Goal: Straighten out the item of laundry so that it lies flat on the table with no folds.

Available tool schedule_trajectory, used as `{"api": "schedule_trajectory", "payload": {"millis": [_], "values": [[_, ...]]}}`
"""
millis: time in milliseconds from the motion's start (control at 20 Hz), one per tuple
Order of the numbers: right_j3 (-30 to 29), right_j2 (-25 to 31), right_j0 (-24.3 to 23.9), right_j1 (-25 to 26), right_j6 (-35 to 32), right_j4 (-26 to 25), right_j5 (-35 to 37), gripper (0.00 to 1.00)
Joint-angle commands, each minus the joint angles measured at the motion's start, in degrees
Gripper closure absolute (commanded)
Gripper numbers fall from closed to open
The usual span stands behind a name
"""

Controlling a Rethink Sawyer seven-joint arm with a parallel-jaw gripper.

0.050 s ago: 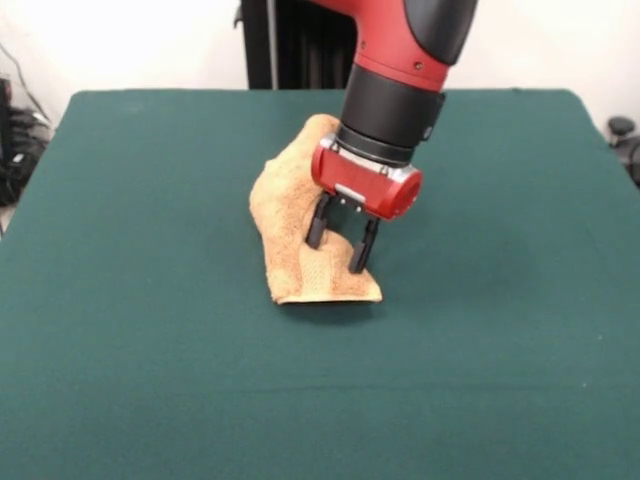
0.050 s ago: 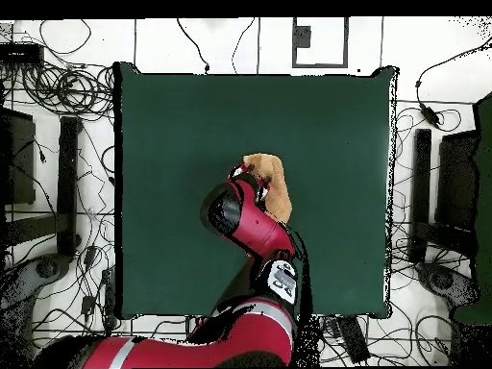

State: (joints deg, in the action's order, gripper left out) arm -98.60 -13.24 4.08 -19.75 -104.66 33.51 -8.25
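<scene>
The gripper (image 1: 338, 245), fingers spread and holding nothing, hovered over the crumpled towel (image 1: 295, 215) near the middle of the table (image 1: 150, 300) (dark green). Pinching several layers together could leave folds trapped.

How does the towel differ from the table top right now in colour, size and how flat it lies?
Colour: the towel is orange-tan; the table is dark green. Size: the towel covers a small patch near the middle, while the table is far larger. Lie: the towel is bunched and folded, with a banded edge at its near end, whereas the table top is flat. The gripper sits at the towel, fingers apart.
</scene>
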Motion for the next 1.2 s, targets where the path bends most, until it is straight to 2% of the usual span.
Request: {"api": "schedule_trajectory", "payload": {"millis": [50, 300, 700, 950, 1100, 1150, 1200], "values": [[4.04, 11.16, -1.78, 5.06, -16.87, 2.64, -2.81, 0.00], [4.87, 11.64, -0.86, 6.45, -17.66, 3.93, -4.28, 0.00], [5.87, 13.70, -2.74, 7.73, -16.16, 0.98, -6.40, 0.00], [6.69, 10.11, -0.21, 7.75, -12.10, 1.48, -4.91, 0.00], [7.69, 7.55, 1.54, 8.16, -9.74, 3.04, -0.68, 0.00], [8.02, 6.69, 2.12, 8.30, -8.96, 3.55, 0.72, 1.00], [8.46, 4.84, 3.52, 8.58, -8.85, 5.52, 3.32, 1.00]]}}
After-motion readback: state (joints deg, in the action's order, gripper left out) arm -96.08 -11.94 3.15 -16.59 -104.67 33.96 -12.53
